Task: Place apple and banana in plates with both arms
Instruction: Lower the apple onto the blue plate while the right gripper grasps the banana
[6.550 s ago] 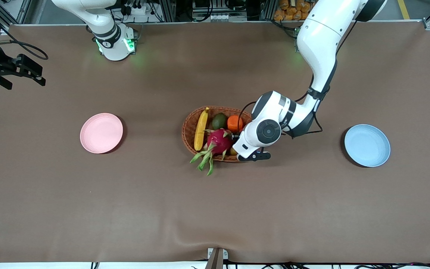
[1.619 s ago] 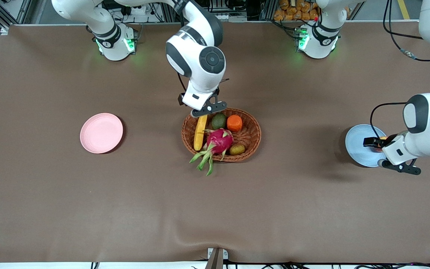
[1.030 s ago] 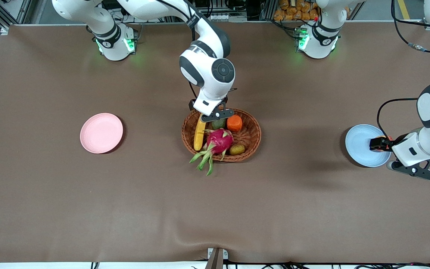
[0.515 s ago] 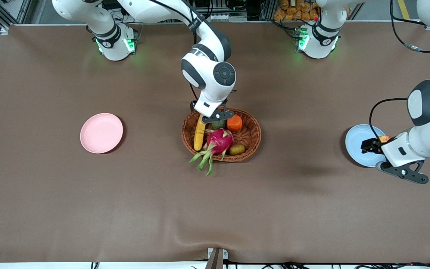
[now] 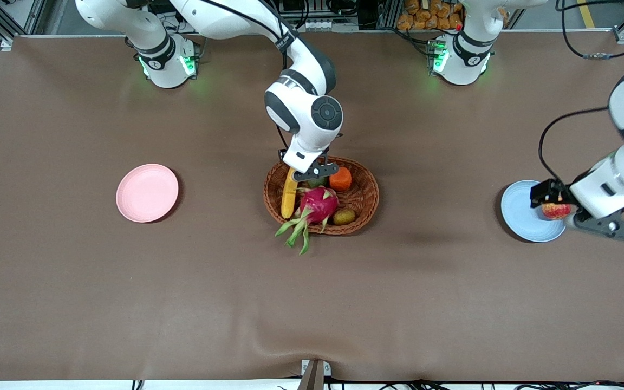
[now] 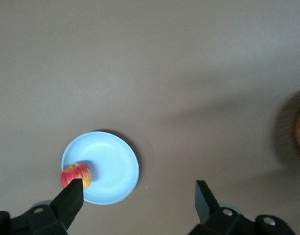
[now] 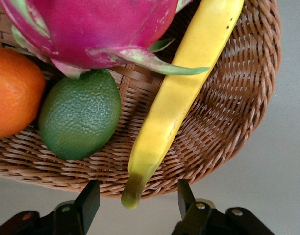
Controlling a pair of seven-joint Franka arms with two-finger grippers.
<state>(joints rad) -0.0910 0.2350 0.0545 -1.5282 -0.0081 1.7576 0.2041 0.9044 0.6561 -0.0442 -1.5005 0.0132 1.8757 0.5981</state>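
The red-and-yellow apple (image 5: 556, 210) (image 6: 76, 175) lies on the light blue plate (image 5: 523, 214) (image 6: 108, 164), near its rim. My left gripper (image 5: 546, 195) (image 6: 137, 196) hangs open above that plate's edge, with the apple beside one finger and nothing between the fingers. The yellow banana (image 5: 289, 192) (image 7: 184, 93) lies in the wicker basket (image 5: 369, 184). Its dark stem tip sticks out over the rim. My right gripper (image 5: 311, 174) (image 7: 136, 198) is low at that rim. Its fingers (image 7: 88, 200) stand either side of the stem tip with gaps, open. The pink plate (image 5: 147, 193) holds nothing.
The basket (image 7: 248, 98) also holds a magenta dragon fruit (image 5: 318, 203) (image 7: 91, 29), an orange fruit (image 5: 340, 179) (image 7: 12, 93), a green fruit (image 7: 79, 122) and a small brownish fruit (image 5: 344, 216). Brown cloth covers the table between the basket and each plate.
The right gripper's fingers have drawn closer around the banana's stem tip. The left hand has risen above the apple, which stays on the blue plate.
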